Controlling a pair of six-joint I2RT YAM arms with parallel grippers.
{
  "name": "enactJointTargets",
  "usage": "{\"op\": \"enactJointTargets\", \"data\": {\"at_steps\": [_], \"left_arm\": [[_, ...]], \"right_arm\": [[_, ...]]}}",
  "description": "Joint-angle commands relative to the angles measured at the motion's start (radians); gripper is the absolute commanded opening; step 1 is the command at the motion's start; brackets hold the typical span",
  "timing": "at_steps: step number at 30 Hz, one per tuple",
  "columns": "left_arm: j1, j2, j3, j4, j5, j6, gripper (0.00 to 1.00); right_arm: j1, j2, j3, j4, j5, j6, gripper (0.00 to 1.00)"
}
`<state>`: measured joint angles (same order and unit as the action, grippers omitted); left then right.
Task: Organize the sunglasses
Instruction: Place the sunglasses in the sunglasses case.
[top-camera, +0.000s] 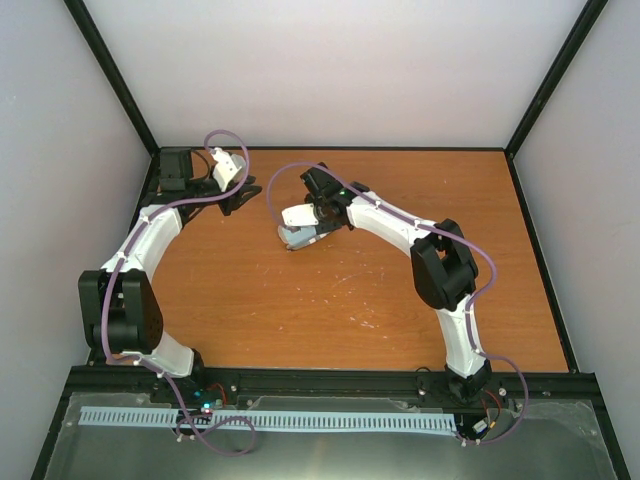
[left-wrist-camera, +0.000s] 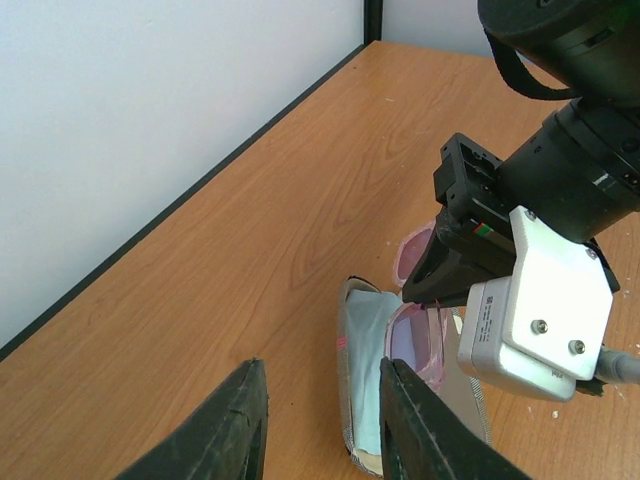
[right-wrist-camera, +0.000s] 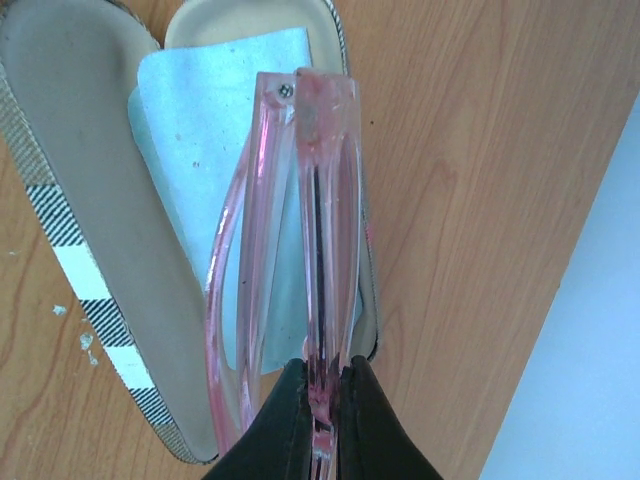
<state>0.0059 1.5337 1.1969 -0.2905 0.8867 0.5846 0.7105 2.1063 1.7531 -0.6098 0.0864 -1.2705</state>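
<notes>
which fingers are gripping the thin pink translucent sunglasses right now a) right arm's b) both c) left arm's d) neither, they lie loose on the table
a: the right arm's fingers are pinched on the folded thin pink translucent sunglasses above the open striped oblong case, while the left arm's fingers stand apart, empty.

You had soft, even light over the orange-brown wooden table (top-camera: 300, 300), with only faint shadows beneath the arms. In your right wrist view, the right gripper's (right-wrist-camera: 318, 425) black fingertips (right-wrist-camera: 275, 430) were blurred up close, while the thin pink translucent sunglasses (right-wrist-camera: 335, 200) were sharp.
</notes>
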Motion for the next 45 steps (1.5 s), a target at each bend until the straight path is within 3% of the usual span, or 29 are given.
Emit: {"op": "enactJointTargets", "data": {"at_steps": [1, 13, 41, 45], "left_arm": [[0.009, -0.005, -0.007, 0.018, 0.008, -0.002, 0.33], [0.009, -0.005, -0.016, 0.03, 0.011, -0.008, 0.33], [0.009, -0.001, -0.04, 0.07, 0.018, -0.037, 0.33], [0.009, 0.003, -0.039, 0.074, 0.018, -0.04, 0.34]], "right_arm": [[0.01, -0.002, 0.041, -0.004, -0.06, -0.034, 0.03], [0.012, 0.034, 0.023, -0.05, -0.129, -0.012, 0.03], [0.011, 0.113, 0.009, 0.013, -0.092, 0.038, 0.03], [0.009, 0.121, 0.013, 0.006, -0.099, 0.042, 0.09]]}}
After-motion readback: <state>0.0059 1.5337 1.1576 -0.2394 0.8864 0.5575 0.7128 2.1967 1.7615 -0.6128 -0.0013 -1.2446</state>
